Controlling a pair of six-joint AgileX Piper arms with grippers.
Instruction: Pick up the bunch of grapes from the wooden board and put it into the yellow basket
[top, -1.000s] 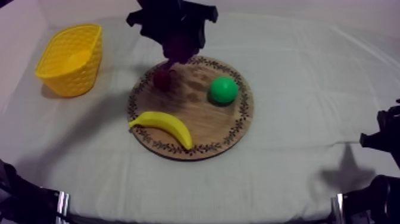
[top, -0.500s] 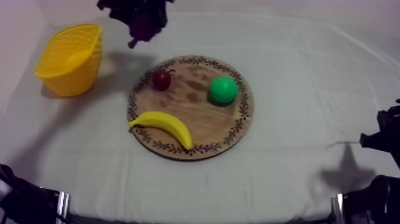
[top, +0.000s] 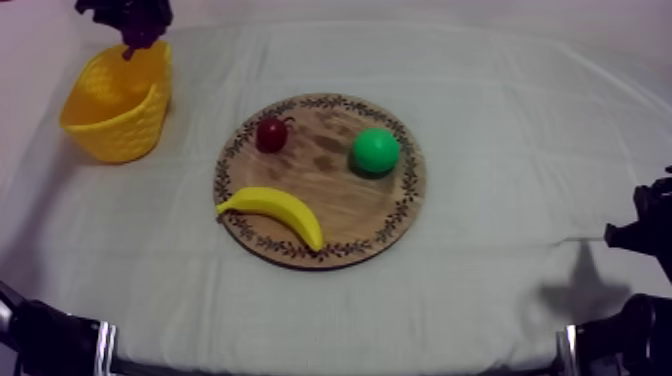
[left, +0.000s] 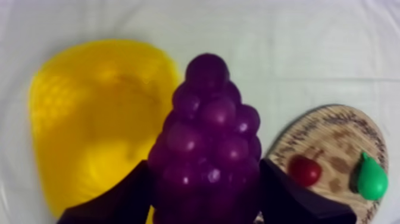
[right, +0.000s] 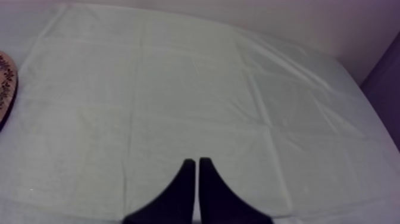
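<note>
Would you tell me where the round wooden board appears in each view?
Top view: the round wooden board with the patterned rim lies mid-table, right of the yellow basket.
Left wrist view: the board lies beside the purple bunch of grapes, bearing a small red fruit.
Right wrist view: the board lies across the cloth from the shut right claw.
Shared landmark: the grey-white cloth.

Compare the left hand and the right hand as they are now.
The left hand is shut on the bunch of grapes. The right hand is shut on nothing, its fingers together as a wedge. The left hand hangs over the yellow basket at its edge, while the right hand is over bare cloth. Both have two black fingers.
</note>
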